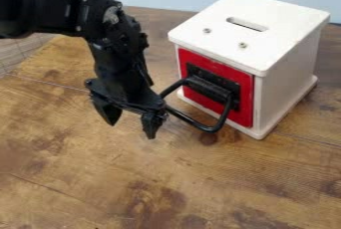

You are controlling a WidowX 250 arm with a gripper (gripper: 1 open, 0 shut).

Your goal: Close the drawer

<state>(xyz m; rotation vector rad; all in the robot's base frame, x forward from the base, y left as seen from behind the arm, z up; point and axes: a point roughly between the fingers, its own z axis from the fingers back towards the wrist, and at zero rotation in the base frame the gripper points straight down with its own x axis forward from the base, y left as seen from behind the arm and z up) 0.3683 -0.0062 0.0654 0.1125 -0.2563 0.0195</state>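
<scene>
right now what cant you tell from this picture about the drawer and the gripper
- How far the drawer stands out: the camera faces its red front, so its depth in the white box is hidden.
- Whether the gripper touches the wire handle: the fingers overlap the loop's left end.
- The arm's base: cut off by the left edge.
- The drawer's inside: not visible.

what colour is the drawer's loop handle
Black. The wire loop handle hangs off the red drawer, clearest in the camera view, the only one.

Counts: four kinds of thing, one each.
One drawer (217, 87), one white box (273, 36), one gripper (128, 120), one bench (80, 188).
</scene>
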